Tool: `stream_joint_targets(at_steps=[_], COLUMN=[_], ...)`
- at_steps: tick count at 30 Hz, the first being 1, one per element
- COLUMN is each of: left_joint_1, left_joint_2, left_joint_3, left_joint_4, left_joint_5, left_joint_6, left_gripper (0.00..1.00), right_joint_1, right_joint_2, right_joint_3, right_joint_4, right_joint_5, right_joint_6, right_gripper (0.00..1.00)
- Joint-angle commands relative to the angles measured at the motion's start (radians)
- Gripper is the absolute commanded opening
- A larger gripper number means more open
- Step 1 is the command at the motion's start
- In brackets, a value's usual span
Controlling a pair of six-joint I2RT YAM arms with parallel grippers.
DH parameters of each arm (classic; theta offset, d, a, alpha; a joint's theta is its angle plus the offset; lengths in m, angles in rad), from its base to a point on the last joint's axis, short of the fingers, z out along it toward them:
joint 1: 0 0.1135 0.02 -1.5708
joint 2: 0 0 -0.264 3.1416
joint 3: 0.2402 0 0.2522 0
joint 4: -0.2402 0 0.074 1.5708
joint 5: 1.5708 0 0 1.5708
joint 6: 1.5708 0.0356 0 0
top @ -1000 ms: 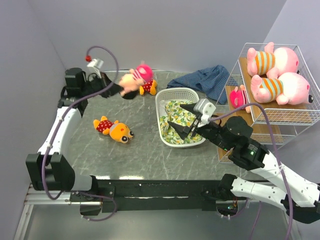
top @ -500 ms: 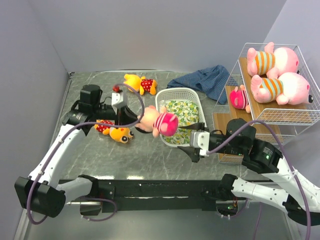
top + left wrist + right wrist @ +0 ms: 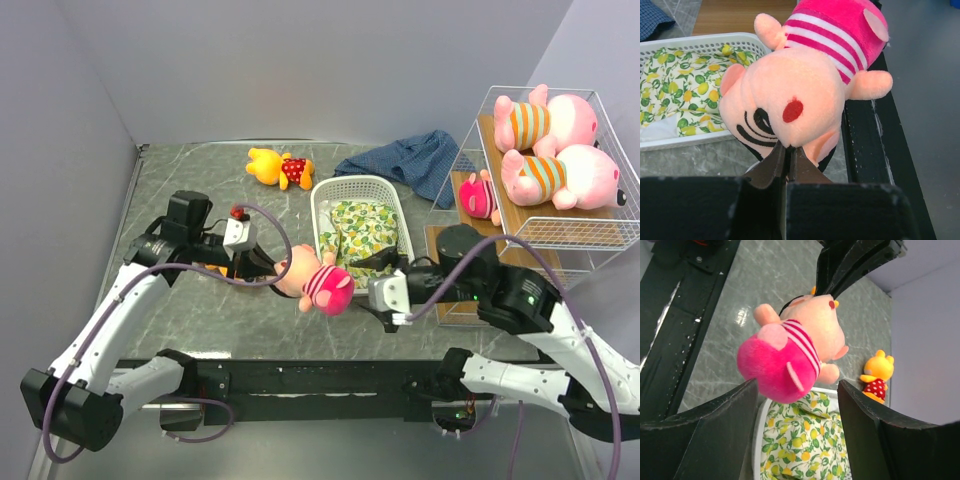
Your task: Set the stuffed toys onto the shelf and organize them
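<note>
A pink-clad doll (image 3: 318,281) with a peach head and a pink-striped body hangs over the table's front middle. My left gripper (image 3: 279,270) is shut on its head (image 3: 785,100), the tips (image 3: 787,150) pinching the plush. My right gripper (image 3: 361,290) faces it from the right and is open. In the right wrist view the doll's pink end (image 3: 775,365) sits between the fingertips (image 3: 842,387), clear of the right finger. The shelf (image 3: 575,233) at the right holds two striped pigs (image 3: 545,122) (image 3: 560,176) on top and a pink doll (image 3: 478,196) lower down. A yellow bear (image 3: 280,167) lies at the back.
A white slotted basket (image 3: 322,215) with yellow lemon-print cloth (image 3: 365,228) stands just behind the held doll. Blue fabric (image 3: 405,160) lies behind it near the shelf. My left arm covers the spot where another bear lay. The black table frame (image 3: 320,375) runs along the front edge.
My left arm has carried the pink-clad doll from the back left to the front middle. My right gripper left the basket, turned to face the doll, and its jaws narrowed slightly.
</note>
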Motion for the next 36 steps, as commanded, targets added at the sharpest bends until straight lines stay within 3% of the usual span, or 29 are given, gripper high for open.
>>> stream_joint_targets(at_steps=[1, 21, 36], left_joint_1=[-0.007, -0.010, -0.010], left_joint_2=[-0.054, 0.008, 0.030], left_joint_3=[-0.022, 0.031, 0.042], left_joint_4=[0.014, -0.136, -0.106], left_joint_5=[0.051, 0.143, 0.160], left_joint_6=[0.026, 0.205, 0.163], left_gripper=[0.01, 0.01, 0.01], right_joint_1=[0.002, 0.041, 0.145], right_joint_2=[0.090, 0.141, 0.188], right_joint_3=[0.081, 0.028, -0.020], right_joint_4=[-0.065, -0.088, 0.010], right_joint_5=[-0.054, -0.094, 0.005], right_joint_6=[-0.060, -0.094, -0.065], right_gripper=[0.72, 0.73, 0.65])
